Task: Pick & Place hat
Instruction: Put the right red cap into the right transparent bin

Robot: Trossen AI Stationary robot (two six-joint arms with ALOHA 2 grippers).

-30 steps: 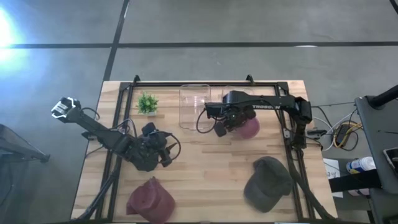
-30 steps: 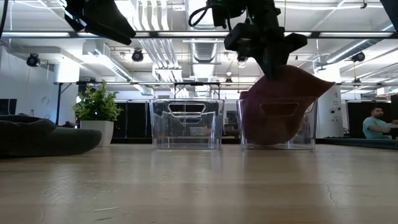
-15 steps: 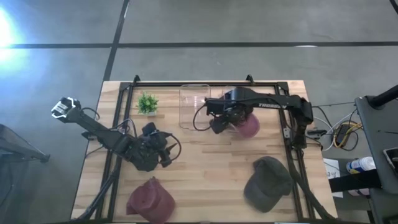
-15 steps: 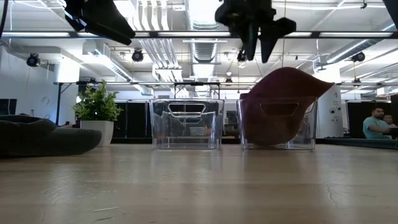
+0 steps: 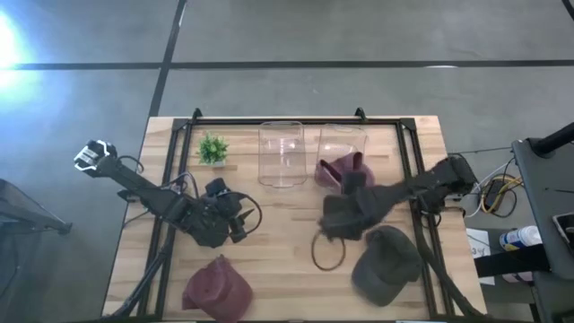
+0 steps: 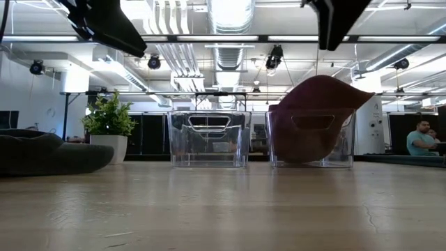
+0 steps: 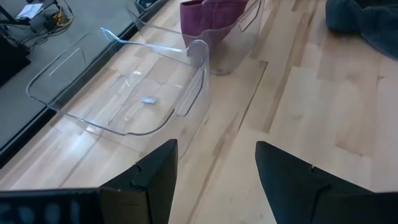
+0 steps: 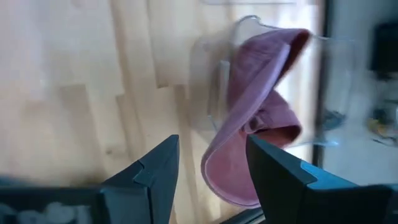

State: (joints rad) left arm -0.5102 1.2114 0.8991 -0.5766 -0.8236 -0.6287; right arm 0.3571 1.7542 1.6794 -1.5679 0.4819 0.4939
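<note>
We've got the maroon hat [image 5: 341, 169] sitting in the right-hand clear bin [image 5: 343, 144], upper middle of the high view, but only sort of: in the low view its brim pokes up over the rim and it leans against the wall. That's our worry here, since a cap perched like that could slump out or tip the light bin if anything brushes it.

The right gripper [image 5: 339, 218] is just below that bin in the frame, fingers spread apart and holding nothing; its wrist view looks past both fingers straight at the hat. If that arm swings across the bin it could catch the brim. There's also a loose cable loop [image 5: 326, 252] hanging under it, close to the dark green hat [image 5: 386, 265] at lower right, which could snag.

The left gripper [image 5: 235, 224] waits at lower left centre, fingers wide apart, empty.

Count: 3 hats (1 maroon in the bin, 1 more maroon hat [image 5: 216, 287] bottom left, 1 dark green), 2 clear bins (the left bin [image 5: 281, 152] looks empty), 1 small potted plant [image 5: 213, 149].
</note>
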